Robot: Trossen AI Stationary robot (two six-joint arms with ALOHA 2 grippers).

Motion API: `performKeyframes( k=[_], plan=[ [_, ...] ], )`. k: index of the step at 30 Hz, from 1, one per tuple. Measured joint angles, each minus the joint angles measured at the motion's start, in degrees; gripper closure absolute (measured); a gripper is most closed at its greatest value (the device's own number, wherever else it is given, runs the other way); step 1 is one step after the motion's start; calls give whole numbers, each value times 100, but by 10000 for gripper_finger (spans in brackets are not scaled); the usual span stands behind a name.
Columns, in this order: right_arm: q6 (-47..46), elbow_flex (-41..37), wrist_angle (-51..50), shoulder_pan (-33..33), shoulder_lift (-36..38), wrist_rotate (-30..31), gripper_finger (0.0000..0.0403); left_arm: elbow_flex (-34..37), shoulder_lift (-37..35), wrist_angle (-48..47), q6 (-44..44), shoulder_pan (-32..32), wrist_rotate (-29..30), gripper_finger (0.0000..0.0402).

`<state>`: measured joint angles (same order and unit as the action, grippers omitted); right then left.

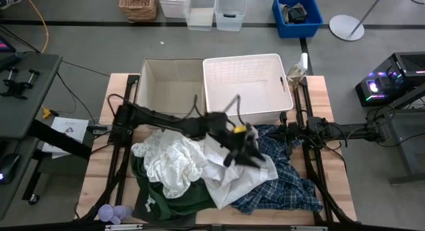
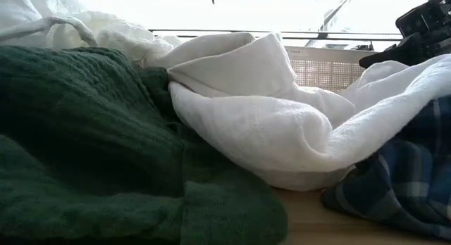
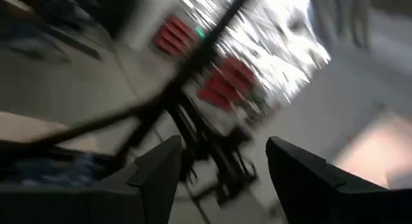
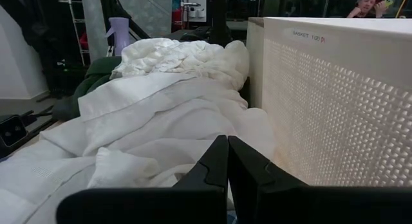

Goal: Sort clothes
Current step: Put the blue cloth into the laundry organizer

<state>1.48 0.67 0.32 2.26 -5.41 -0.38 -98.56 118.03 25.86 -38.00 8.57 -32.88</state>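
Observation:
The clothes lie in a pile on the table. A crumpled white shirt [image 1: 169,161] and a flat white shirt [image 1: 226,181] lie over a dark green top [image 1: 163,201] and a blue-and-white plaid shirt [image 1: 289,184]. My left gripper [image 1: 244,151] hovers over the pile's middle, where white shirt and plaid meet. It is open [image 3: 222,163] with nothing between its fingers. My right gripper [image 4: 226,147] is shut and empty. It sits low at the pile's right side, in front of the white basket [image 4: 335,102], pointing at the white shirts [image 4: 167,102].
A white basket [image 1: 249,85] and a beige bin [image 1: 169,85] stand side by side at the table's far edge. A small lavender plastic jug [image 1: 114,213] lies at the near left corner. Bare wood [image 1: 99,158] shows left of the pile.

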Motion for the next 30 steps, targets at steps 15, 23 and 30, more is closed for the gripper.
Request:
performKeyframes(
  k=[15,23,30],
  plan=[
    [0,1,0,0,0,1,402,-746,1277,-1857,5918,1502,2305,176],
    [0,0,2,1,0,0,402,-757,1868,-2021,4967,1716,3268,150],
    [0,0,2,2,-2,0,402,-753,2278,-2644,5243,1635,4480,146]
  ],
)
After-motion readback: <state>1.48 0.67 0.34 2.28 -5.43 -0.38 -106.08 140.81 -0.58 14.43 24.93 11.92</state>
